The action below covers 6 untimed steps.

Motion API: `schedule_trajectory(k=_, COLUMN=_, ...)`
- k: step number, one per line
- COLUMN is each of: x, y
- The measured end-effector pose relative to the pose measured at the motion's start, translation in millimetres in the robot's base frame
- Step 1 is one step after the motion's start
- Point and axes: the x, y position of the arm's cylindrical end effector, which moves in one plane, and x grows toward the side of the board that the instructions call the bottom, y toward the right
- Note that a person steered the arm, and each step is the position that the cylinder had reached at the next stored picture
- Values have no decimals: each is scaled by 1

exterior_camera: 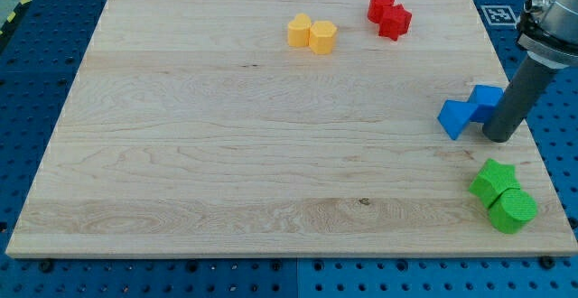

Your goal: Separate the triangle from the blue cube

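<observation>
A blue triangle (pixel 454 117) lies near the board's right edge, touching a blue cube (pixel 487 100) just to its upper right. My tip (pixel 498 138) stands on the board right of the triangle and just below the cube, close against the cube's right side. The dark rod rises from it toward the view's upper right and hides part of the cube.
A green star (pixel 493 180) and a green cylinder (pixel 513 209) sit together at the lower right. Two yellow blocks (pixel 312 33) sit at the top centre. Two red blocks (pixel 389 14) sit at the top right. The wooden board (pixel 226 153) ends just right of my tip.
</observation>
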Motion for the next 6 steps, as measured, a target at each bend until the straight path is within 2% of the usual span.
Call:
schedule_trajectory(k=2, x=-11, y=-23)
schedule_trajectory(k=4, x=-21, y=-105)
schedule_trajectory(k=5, x=-41, y=-129)
schedule_trajectory(k=6, x=-26, y=-100)
